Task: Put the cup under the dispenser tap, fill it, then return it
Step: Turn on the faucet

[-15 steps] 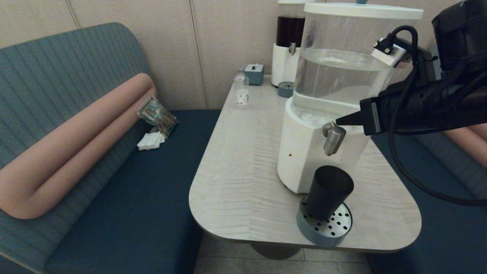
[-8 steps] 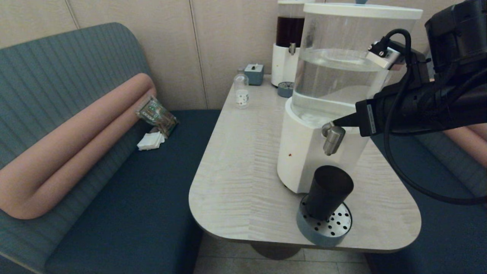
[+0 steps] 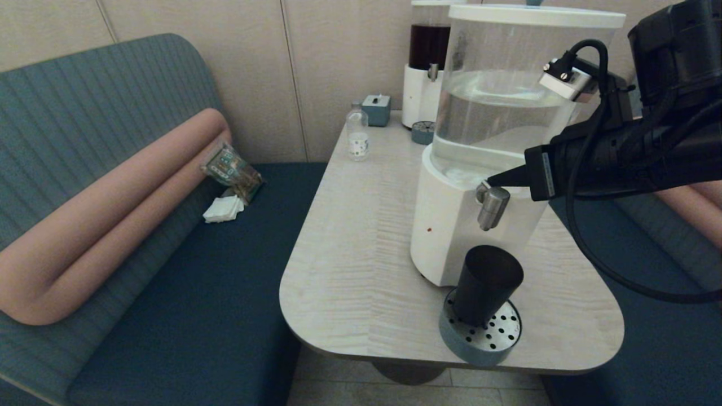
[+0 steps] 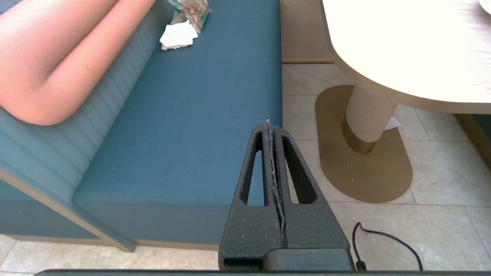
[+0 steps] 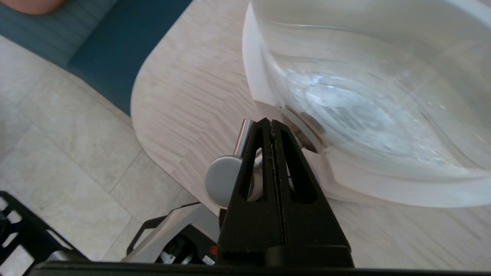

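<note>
Standing upright, mouth up, the cup [image 3: 486,285] sits on the drip tray [image 3: 480,339] at 6 o'clock below the dispenser tap [image 3: 492,204], where the right gripper [image 3: 492,180] presses, fingers together. Left wrist view: left gripper [image 4: 271,126] closed over floor. Right wrist view: closed tips beside the tap.

The right pincer [image 3: 492,179], fingers pressed together, sits against the dispenser tap [image 3: 492,206], hemmed by the clear tank [image 3: 496,113] behind. Directly below, the cup [image 3: 485,285] partly covers the drip tray [image 3: 479,338]. The tabletop [image 3: 361,254] to the left lies open up to the small bottle [image 3: 357,135]
</note>
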